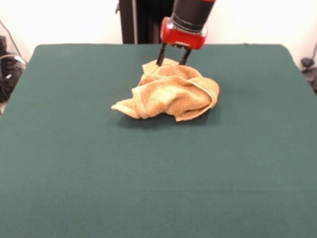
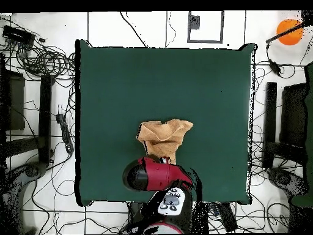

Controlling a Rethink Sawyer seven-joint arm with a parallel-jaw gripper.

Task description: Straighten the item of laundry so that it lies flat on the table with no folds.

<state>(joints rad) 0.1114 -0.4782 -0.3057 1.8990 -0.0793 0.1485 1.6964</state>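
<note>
In the front view the table fills nearly the whole picture, dark green and plain. Toward its far middle lies the towel, golden-orange terry, bunched into a loose heap with several rolled folds. A thin flap points out at the heap's left end, low on the cloth top. The thickest folds sit in the middle, and a rounded hemmed edge curls over at the right end. A paler, flatter corner of the towel shows at the back of the heap, just under the fingers.

The gripper comes down from the top on the red and black arm. Its two dark fingers stand parted, with a clear gap between them, and nothing is held in that gap. Their tips reach the back edge of the heap; the left tip is against the pale corner and the right tip meets the top of the folds. Whether they press into the cloth cannot be told. Almost all of the towel lies in front of the fingers, toward the camera, and spreads to both sides of them.

In the overhead view the towel lies a little below the table's middle, crumpled, with the arm's red wrist covering its lower edge. The fingers are hidden there.
</note>
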